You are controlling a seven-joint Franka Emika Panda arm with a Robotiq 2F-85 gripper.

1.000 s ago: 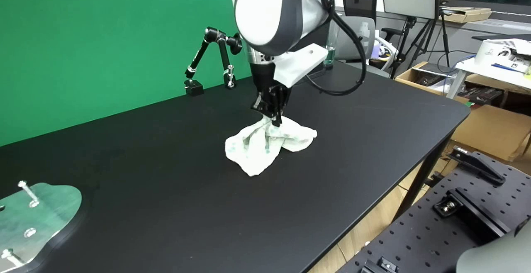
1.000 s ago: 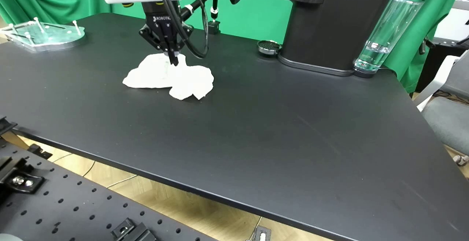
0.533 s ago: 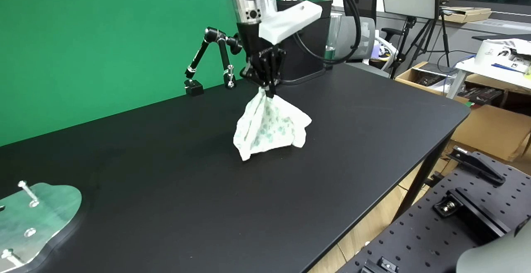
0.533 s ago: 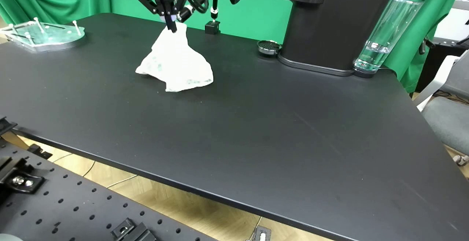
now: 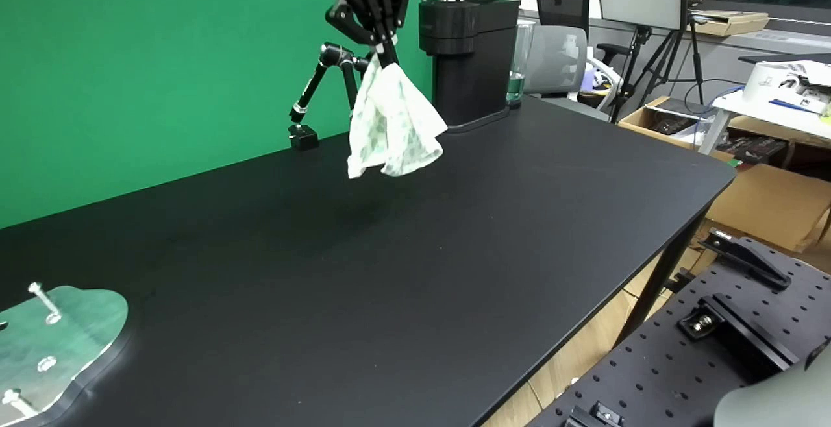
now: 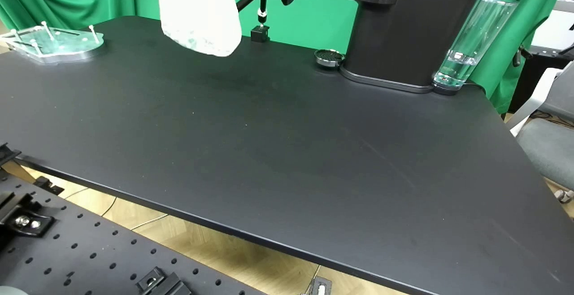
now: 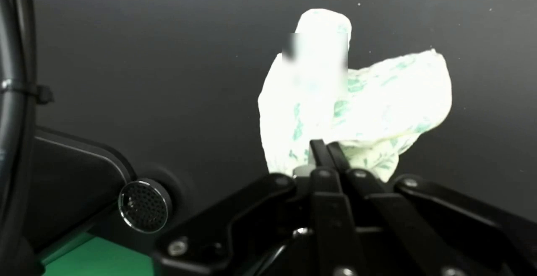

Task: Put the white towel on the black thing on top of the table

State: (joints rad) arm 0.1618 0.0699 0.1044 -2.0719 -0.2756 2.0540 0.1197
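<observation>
Towel (image 5: 394,121), white and green-flecked, hangs in loose folds, pinched by the gripper (image 7: 326,145).

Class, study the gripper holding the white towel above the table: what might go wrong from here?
The gripper pinches the white towel at one gathered spot, so it may slip or land bunched.

The towel hangs lower than the top of the black machine, seemingly the target, so it might drag against the side.

A clear tank stands beside that machine; overshooting could bump it.
</observation>
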